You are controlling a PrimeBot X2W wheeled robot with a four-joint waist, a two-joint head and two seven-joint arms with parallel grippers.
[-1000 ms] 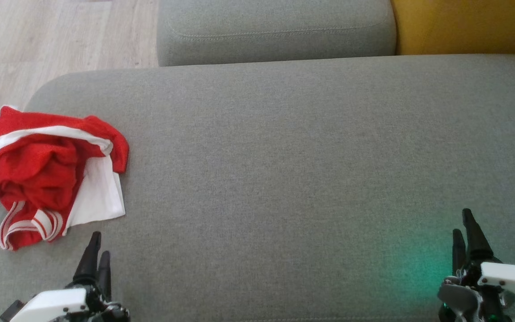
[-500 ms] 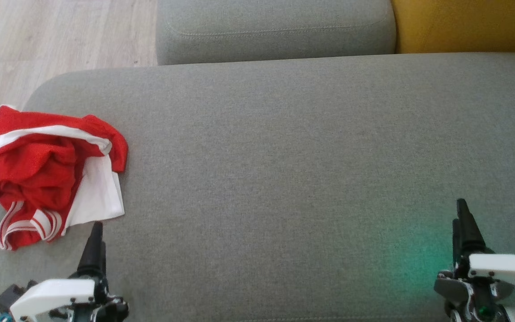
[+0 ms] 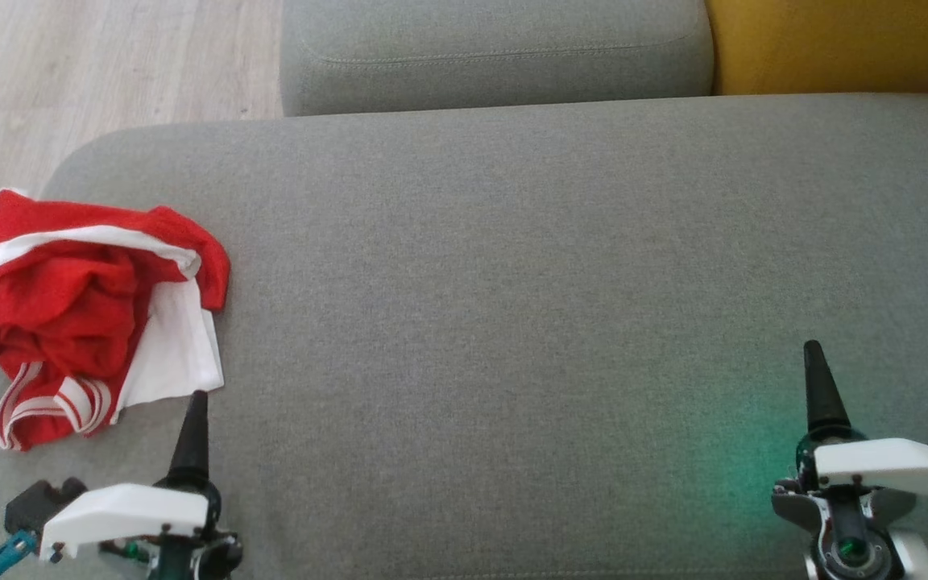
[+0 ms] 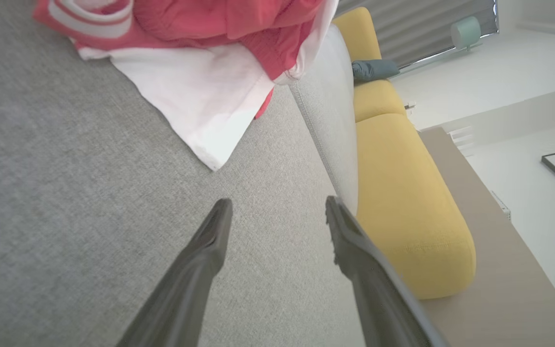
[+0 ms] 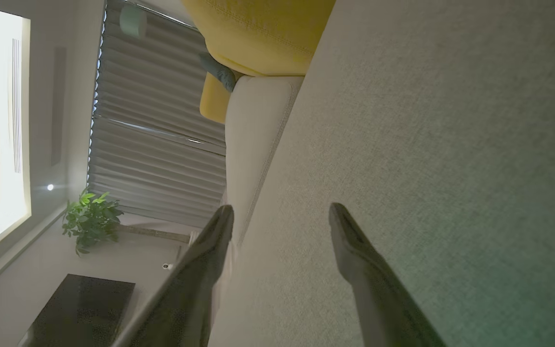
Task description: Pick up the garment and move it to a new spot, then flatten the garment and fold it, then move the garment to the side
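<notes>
Left gripper and right gripper edge up the frame, turned edge-on, jaws apart. Crumpled red-and-white garment lies at left on woven grey cushion.

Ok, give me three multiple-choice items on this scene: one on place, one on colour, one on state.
1. Where on the cushion does the garment lie?
A) left end
B) middle
C) right end

2. What colours is the garment?
A) blue and white
B) red and white
C) green and black

3. The left gripper is:
A) shut on the garment
B) open, short of the garment
C) shut and empty

Key:
1 A, the head view shows it at the left end.
2 B, it is red cloth with white panels.
3 B, the fingers stand apart, with the white corner ahead of them.
</notes>
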